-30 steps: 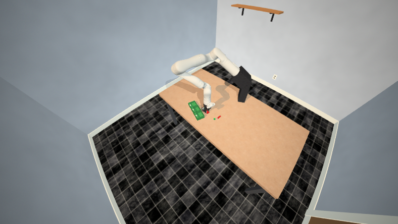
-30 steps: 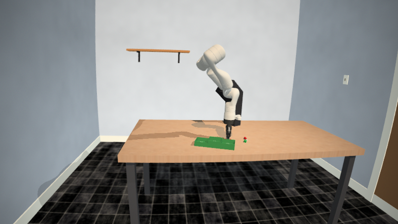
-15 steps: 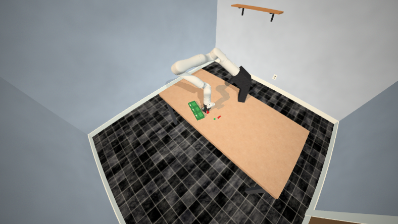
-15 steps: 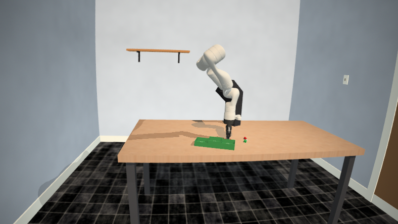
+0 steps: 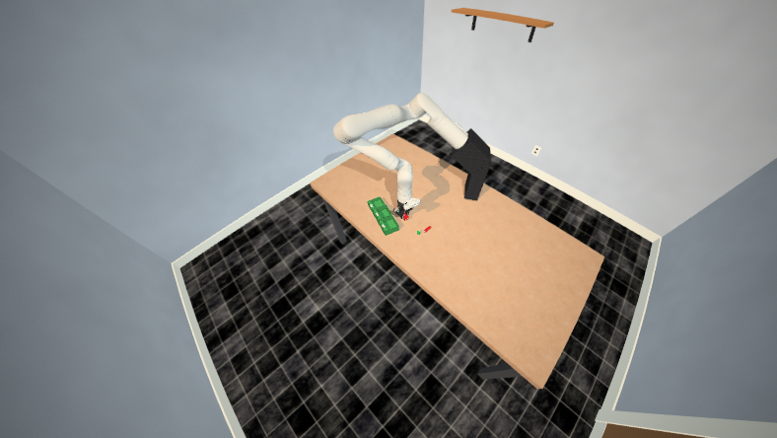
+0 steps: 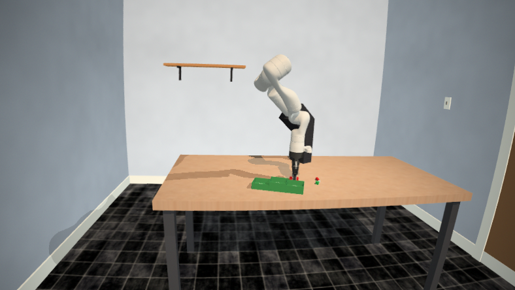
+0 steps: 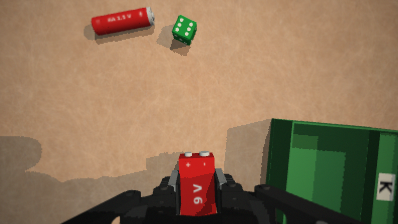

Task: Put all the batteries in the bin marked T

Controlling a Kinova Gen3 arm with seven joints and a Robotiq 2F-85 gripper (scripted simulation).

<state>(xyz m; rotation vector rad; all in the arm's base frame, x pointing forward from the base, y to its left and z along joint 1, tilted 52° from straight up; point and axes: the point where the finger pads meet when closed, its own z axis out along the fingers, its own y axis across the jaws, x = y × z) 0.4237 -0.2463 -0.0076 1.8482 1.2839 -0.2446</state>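
because the 9 v battery [image 5: 405, 217] [image 7: 197, 182] has to be carried to a bin, the partly closed jaws [image 5: 402, 213] [image 6: 295, 177] grip its sides, while the aa battery [image 5: 427, 229] [image 6: 317, 178] [image 7: 122, 21] lies on the counter [image 5: 489, 260] [image 6: 360, 179] [image 7: 100, 100] near a green die [image 5: 418, 233] [image 6: 317, 183] [image 7: 184, 29].

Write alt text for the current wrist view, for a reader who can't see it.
A gripper grips a red 9 V battery above a tan table. Toward the top, a red AA battery lies beside a green die; at lower right is a green bin labelled K.
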